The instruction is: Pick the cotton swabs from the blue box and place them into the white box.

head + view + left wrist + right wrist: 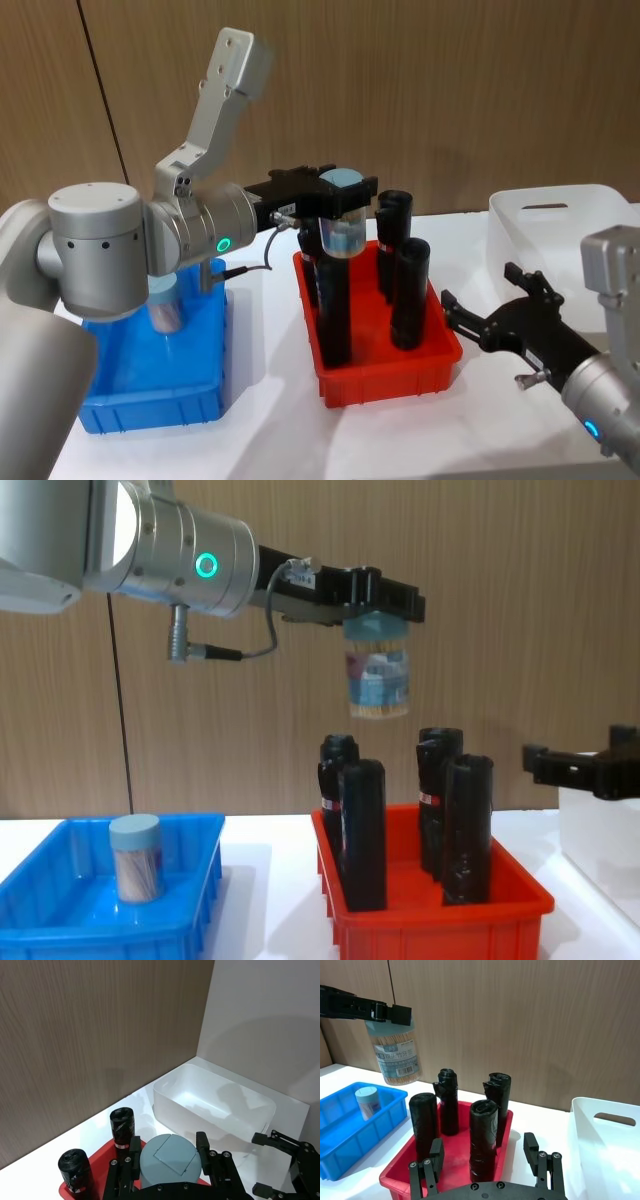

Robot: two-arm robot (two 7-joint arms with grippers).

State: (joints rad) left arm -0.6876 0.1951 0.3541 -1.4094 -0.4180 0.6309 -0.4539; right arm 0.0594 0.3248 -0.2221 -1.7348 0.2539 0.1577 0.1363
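Observation:
My left gripper (340,198) is shut on a cotton swab jar (343,228), a clear jar with a pale blue lid. It holds the jar by the top, upright in the air above the red bin (400,378). The chest view shows the jar (377,677) hanging well above the black cylinders. A second cotton swab jar (165,302) stands in the blue box (150,402) at the left. The white box (600,212) is at the far right. My right gripper (478,283) is open and holds nothing, low between the red bin and the white box.
Several tall black cylinders (408,295) stand upright in the red bin between the two boxes. A wooden wall runs along the back of the white table (270,440). The left arm's elbow rises above the blue box.

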